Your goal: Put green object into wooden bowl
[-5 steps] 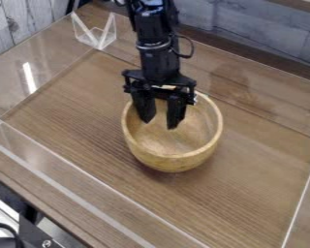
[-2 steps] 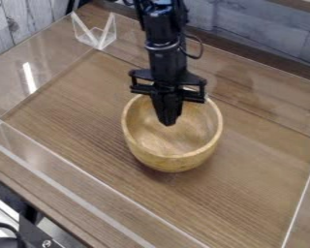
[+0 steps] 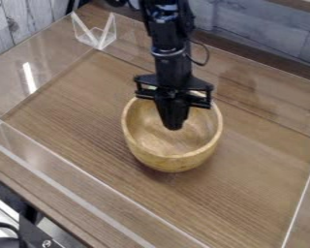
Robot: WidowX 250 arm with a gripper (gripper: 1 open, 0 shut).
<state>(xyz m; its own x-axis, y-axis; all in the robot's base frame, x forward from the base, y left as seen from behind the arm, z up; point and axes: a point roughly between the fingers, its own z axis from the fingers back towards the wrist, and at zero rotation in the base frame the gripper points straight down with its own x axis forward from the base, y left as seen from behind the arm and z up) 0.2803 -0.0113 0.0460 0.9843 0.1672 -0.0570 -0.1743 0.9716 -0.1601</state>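
Gripper shifted slightly right inside wooden bowl; jaws narrow, grip unclear; no writing.

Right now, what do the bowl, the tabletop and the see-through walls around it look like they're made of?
Wooden bowl: pale unvarnished-looking wood, faint grain, thick rim. Tabletop: darker brown wood-grain surface, possibly laminate, slightly glossy. Walls: clear plastic or acrylic, judging by bright edges and reflections.

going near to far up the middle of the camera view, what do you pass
clear front wall → wooden bowl → gripper reaching down into the bowl → bare tabletop behind it
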